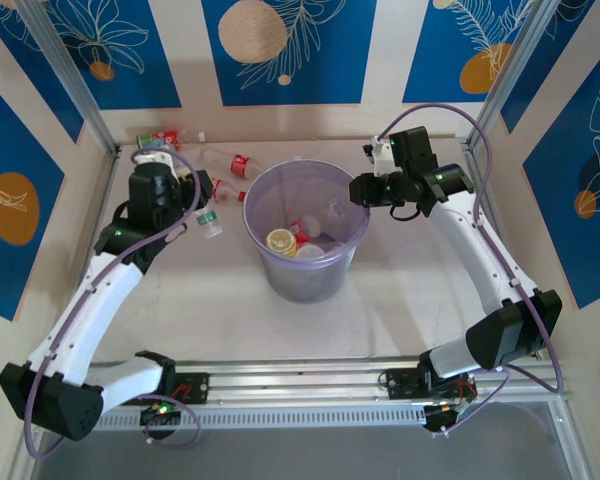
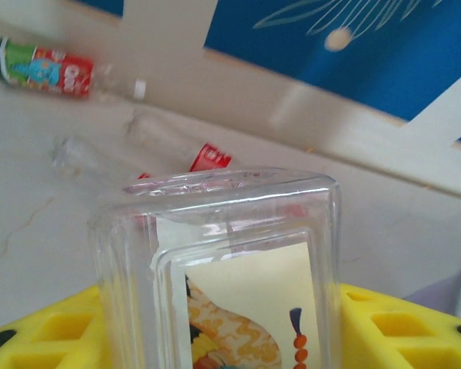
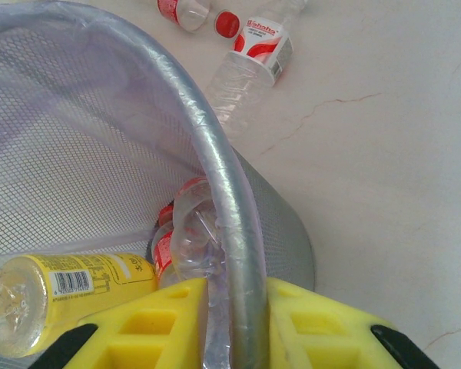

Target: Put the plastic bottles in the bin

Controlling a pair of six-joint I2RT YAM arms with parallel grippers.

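You had the left gripper clenched on a clear square-sided plastic bottle beside the round purple-lined mesh bin, its rim pinched by the right gripper; slick walls risked a drop.

1. The pale, smooth worktop has thin, crack-like lines in it.
2. A big round mesh bin lined with a see-through pale-purple bag stands upright near the middle of it.
3. A clear plastic bottle with a red-and-green label lies on its side in the far left corner.
4. A long clear plastic bottle with a red-and-white label lies on its side behind the bin.
5. A small clear plastic bottle with a red cap lies just beside the long one.
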